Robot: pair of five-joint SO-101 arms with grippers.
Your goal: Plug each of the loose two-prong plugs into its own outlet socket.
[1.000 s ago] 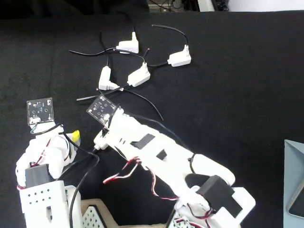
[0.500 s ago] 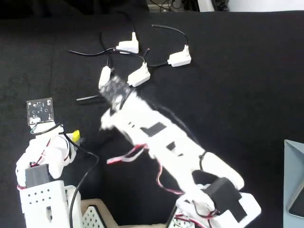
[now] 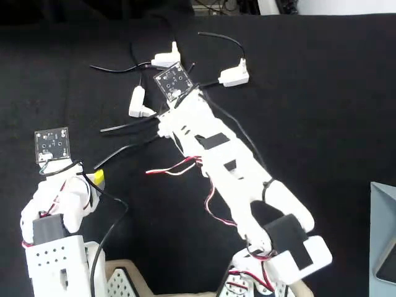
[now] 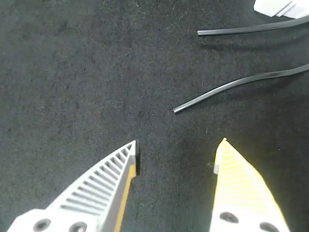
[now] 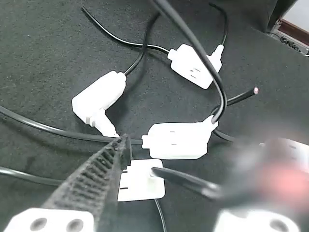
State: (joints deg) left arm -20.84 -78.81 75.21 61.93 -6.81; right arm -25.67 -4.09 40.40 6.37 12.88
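On the black table (image 3: 322, 124), the right arm stretches across to the knot of white plugs and sockets near the far edge, and from above its wrist board covers part of the cluster. Seen from the wrist, the right hand (image 5: 176, 159) stands wide apart with nothing pinched, though its far finger is a blur and its tip cannot be made out. Between the fingers lies a flat white piece (image 5: 140, 182), plug or socket hard to tell, partly hidden behind the dark finger (image 5: 96, 179). Just beyond it sits a socket (image 5: 177, 140), then an angled plug (image 5: 99, 99) and a second socket (image 5: 193, 65), all already mated, with black cables crossing them. The left hand (image 4: 178, 141) hangs low over bare cloth at the near left, fingers spread and empty, a loose cable end (image 4: 176, 110) ahead of it. Open cloth runs right of the cluster to a grey-blue object (image 3: 383, 235) cut off by the edge.
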